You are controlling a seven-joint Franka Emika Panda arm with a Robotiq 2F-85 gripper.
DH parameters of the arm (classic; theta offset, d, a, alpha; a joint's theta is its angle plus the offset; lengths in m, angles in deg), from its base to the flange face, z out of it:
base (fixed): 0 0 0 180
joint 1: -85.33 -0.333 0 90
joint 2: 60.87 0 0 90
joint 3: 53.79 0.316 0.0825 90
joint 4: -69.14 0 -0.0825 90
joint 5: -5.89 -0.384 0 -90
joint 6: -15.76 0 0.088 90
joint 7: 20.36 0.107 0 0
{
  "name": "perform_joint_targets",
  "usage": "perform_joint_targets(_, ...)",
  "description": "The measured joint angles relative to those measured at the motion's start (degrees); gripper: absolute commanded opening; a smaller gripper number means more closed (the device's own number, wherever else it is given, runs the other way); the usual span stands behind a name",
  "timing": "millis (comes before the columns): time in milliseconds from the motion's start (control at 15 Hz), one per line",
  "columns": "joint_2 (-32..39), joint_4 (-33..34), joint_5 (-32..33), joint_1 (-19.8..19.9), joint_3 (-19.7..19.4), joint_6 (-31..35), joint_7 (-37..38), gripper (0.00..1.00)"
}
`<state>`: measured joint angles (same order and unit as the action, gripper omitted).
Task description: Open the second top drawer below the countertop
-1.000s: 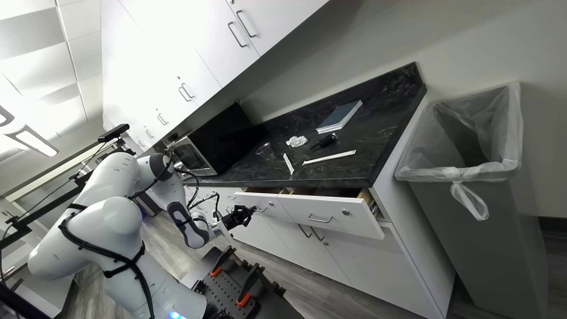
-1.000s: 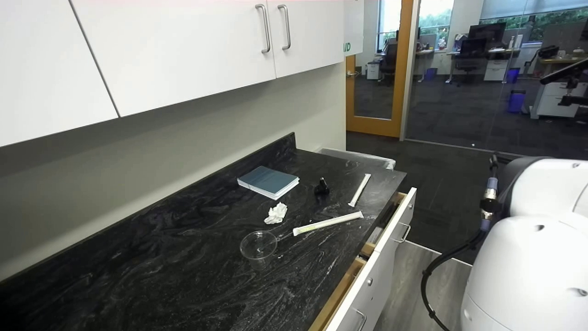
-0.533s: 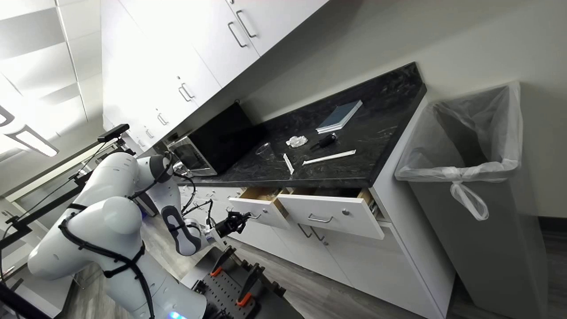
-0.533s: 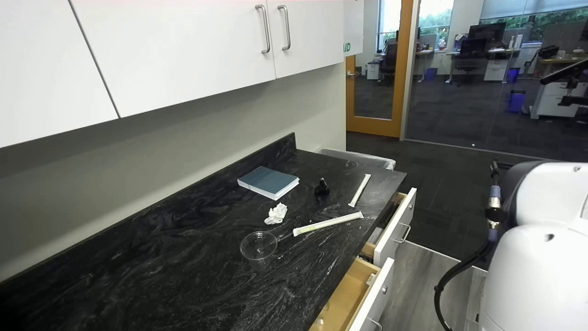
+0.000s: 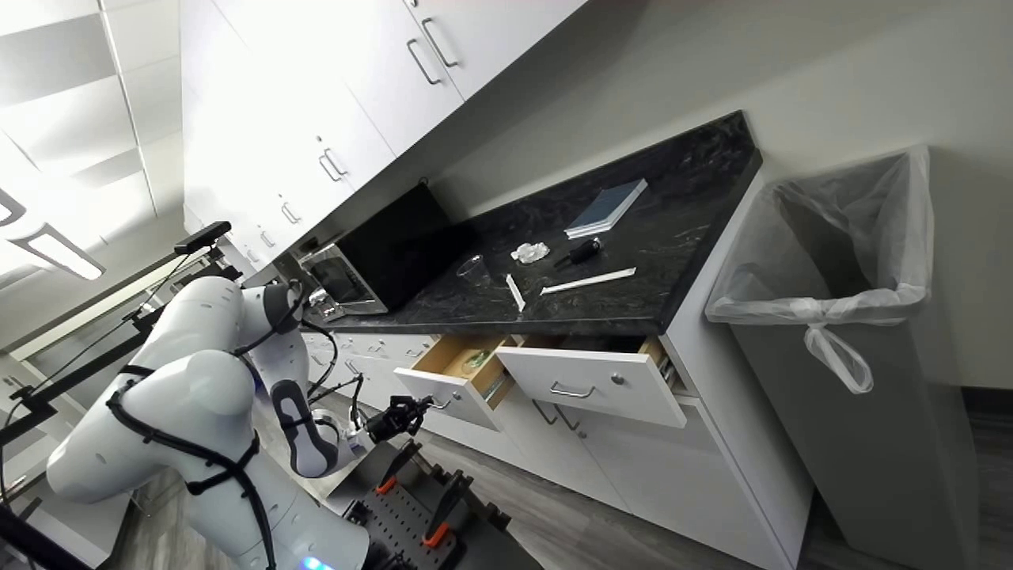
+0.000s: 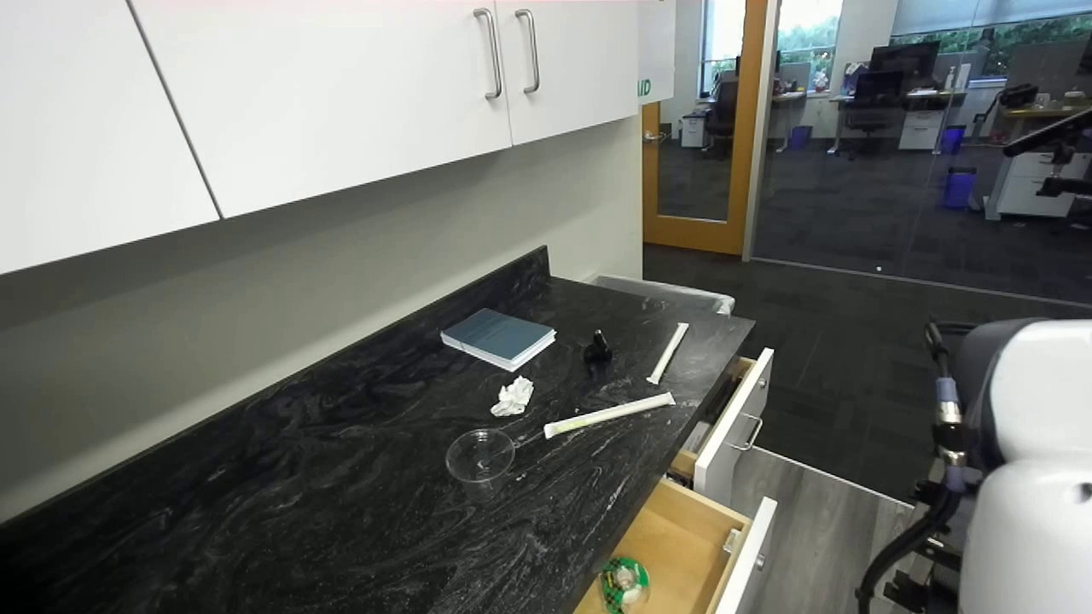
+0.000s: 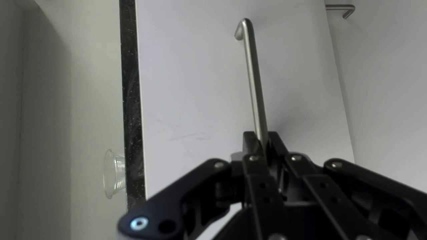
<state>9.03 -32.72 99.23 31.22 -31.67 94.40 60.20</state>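
The second top drawer (image 5: 445, 396) is pulled well out, showing its light tan wooden box; it also shows in an exterior view (image 6: 751, 558). Its white front (image 7: 190, 83) fills much of the wrist view. My gripper (image 5: 425, 407) is at its small metal handle (image 7: 252, 73). In the wrist view the black fingers (image 7: 262, 143) are shut around the handle's near part, whose near end is hidden between them. The dark countertop (image 6: 341, 486) lies above the drawer; its edge (image 7: 130, 83) shows in the wrist view.
A wider white drawer (image 5: 586, 380) beside it is partly open. A green tape roll (image 6: 624, 584) lies inside the pulled drawer. A clear cup (image 6: 480, 456), crumpled paper (image 6: 513, 396), book (image 6: 497, 337) and wrapped straws (image 6: 610, 414) lie on the countertop. A grey bin (image 5: 855, 443) stands at its end.
My gripper has moved back from the cabinets with the handle, sliding the drawer much further out. The drawer's inside and the tape roll have come into view. The wider drawer has not moved.
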Motion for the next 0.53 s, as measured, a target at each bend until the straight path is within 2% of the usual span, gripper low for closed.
perform_joint_targets(267,0.2,-1.3,-2.8,-2.0,1.8,-2.0,2.0,0.03)
perform_joint_targets(333,0.2,-1.7,-3.4,-2.5,2.3,-2.4,2.3,0.11)
perform_joint_targets(533,0.1,-2.6,-3.9,-3.1,2.9,-2.8,3.0,0.11)
